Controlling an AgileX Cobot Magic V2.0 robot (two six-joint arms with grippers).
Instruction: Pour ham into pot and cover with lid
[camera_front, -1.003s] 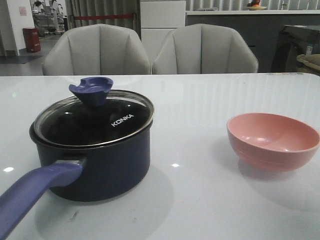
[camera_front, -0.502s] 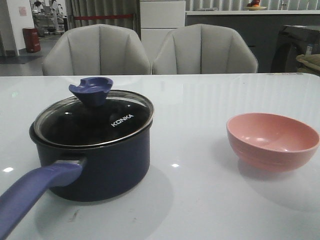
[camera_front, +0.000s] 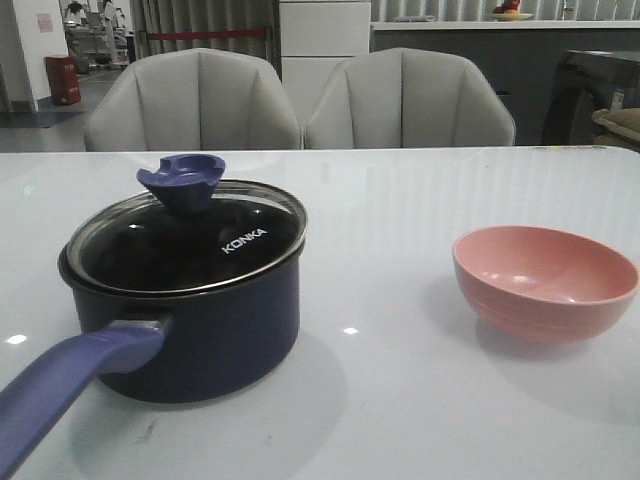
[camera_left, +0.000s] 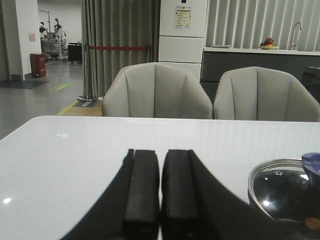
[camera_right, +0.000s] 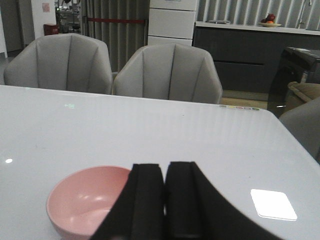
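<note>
White "KONKA" lettering runs across the glass lid (camera_front: 190, 240), the only writing here that can be read; a sheet posted on the tall white cabinet (camera_left: 183, 31) behind the chairs carries print too small to make out. That lid is round, clear glass within a bright steel rim, and it sits closed on the pot (camera_front: 185, 310), slightly tilted, with a blue funnel-shaped knob (camera_front: 183, 181) standing on its far side. Smooth dark navy walls and a black interior showing through the glass mark the saucepan, whose long blue-purple handle (camera_front: 70, 380) reaches toward the near left edge of the table (camera_front: 400, 400), a glossy white top that mirrors ceiling lights as small bright spots. Well apart to the right stands a pink bowl (camera_front: 545, 282), matte, rounded and faintly ridged near its base, with nothing visible inside. No ham can be seen in any view; the dark glass does not let the pot's contents be made out. Two grey padded shell chairs (camera_front: 300, 100) face the far edge. Each wrist view shows flat black rubbery pads: the left gripper (camera_left: 160, 192) has its fingers pressed together on nothing, well short of the pot, and the right gripper (camera_right: 164, 200) is likewise closed and empty back from the bowl.
</note>
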